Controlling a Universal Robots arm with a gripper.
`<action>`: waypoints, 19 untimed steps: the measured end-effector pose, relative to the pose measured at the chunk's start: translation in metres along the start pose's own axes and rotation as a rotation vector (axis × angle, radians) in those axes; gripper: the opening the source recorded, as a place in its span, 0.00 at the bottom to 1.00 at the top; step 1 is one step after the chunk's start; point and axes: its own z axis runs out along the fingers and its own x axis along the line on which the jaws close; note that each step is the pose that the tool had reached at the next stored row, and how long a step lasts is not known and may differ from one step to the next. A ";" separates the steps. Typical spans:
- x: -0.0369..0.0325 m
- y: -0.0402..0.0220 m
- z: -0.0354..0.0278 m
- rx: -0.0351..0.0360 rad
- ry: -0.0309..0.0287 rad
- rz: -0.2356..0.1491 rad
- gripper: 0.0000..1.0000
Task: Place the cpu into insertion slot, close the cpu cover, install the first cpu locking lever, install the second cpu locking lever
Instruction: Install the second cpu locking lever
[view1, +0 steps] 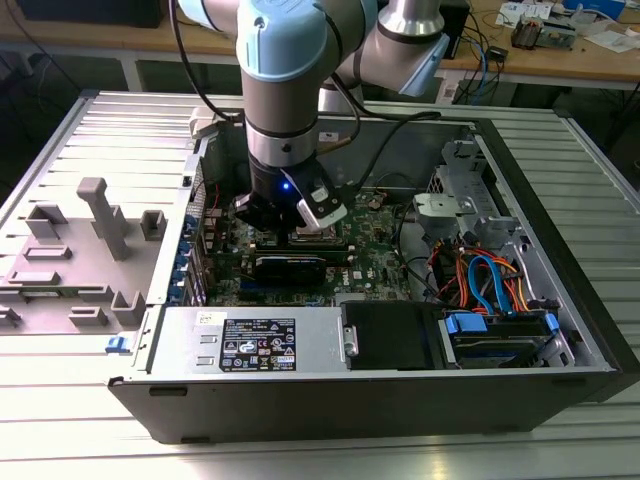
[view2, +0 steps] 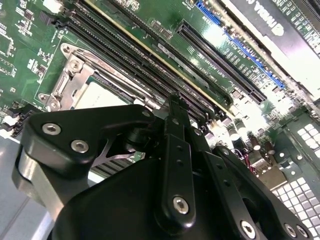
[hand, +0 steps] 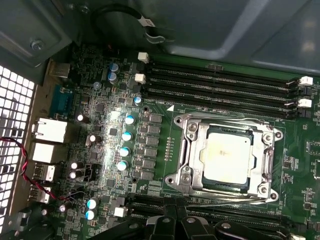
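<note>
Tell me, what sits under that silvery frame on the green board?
Through the cpu cover's window the cpu's pale metal top shows. The insertion slot beneath is covered, so its contacts cannot be seen.

The claw (view2: 172, 107) hides part of the cpu (view2: 97, 97) in the second wrist view.

Robot arms: one (view1: 285, 90), reaching into the case
Grippers: one (hand: 175, 225), at 6 o'clock of the socket in the first wrist view
Computer cases: one (view1: 560, 330), lying open
Motherboards: one (hand: 115, 165), green
CPUs: one (hand: 226, 156), silvery top
CPU covers: one (hand: 190, 150), a metal frame around the chip
White memory-slot latches: at least five counted, two (hand: 142, 67) at 10 o'clock of the socket, two (hand: 305, 92) at 2 o'clock and one at 8 o'clock
Blue-topped capacitors: about eight (hand: 126, 136), mostly toward 9 o'clock of the socket
</note>
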 end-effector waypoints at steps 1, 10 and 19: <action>0.0000 -0.0001 0.0009 -0.0049 -0.0008 0.000 0.11; 0.0034 -0.0030 0.0069 -0.0418 -0.0063 0.000 0.11; 0.0054 -0.0030 0.0102 -0.0710 -0.0108 0.000 0.11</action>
